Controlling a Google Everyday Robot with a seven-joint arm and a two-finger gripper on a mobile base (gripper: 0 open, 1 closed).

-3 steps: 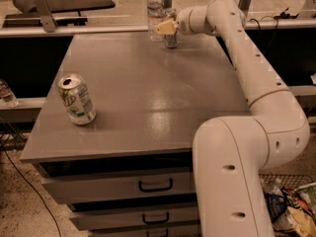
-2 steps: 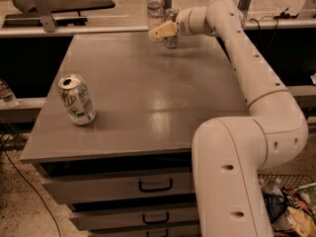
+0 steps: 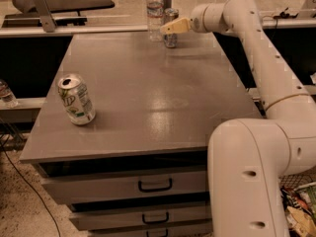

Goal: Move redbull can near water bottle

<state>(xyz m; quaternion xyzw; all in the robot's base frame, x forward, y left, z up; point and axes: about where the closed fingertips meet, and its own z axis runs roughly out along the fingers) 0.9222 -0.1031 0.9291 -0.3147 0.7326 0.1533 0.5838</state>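
The redbull can (image 3: pixel 171 39), slim and silver with blue patches, stands upright at the table's far edge. The water bottle (image 3: pixel 155 11), clear with a white cap, stands just to its left, very close. My gripper (image 3: pixel 166 28) reaches in from the right at the can's mid-height. One beige finger (image 3: pixel 175 26) crosses in front of the can, and the jaws sit loosely around it. The can rests on the table.
A wider white can with green print (image 3: pixel 76 99) stands near the front left of the grey table (image 3: pixel 148 93). My arm (image 3: pixel 266 58) runs along the table's right side. Drawers sit below the front edge, and another bottle (image 3: pixel 6 93) is off to the left.
The gripper has drawn back a little to the right while the redbull can stays where it stands beside the water bottle.
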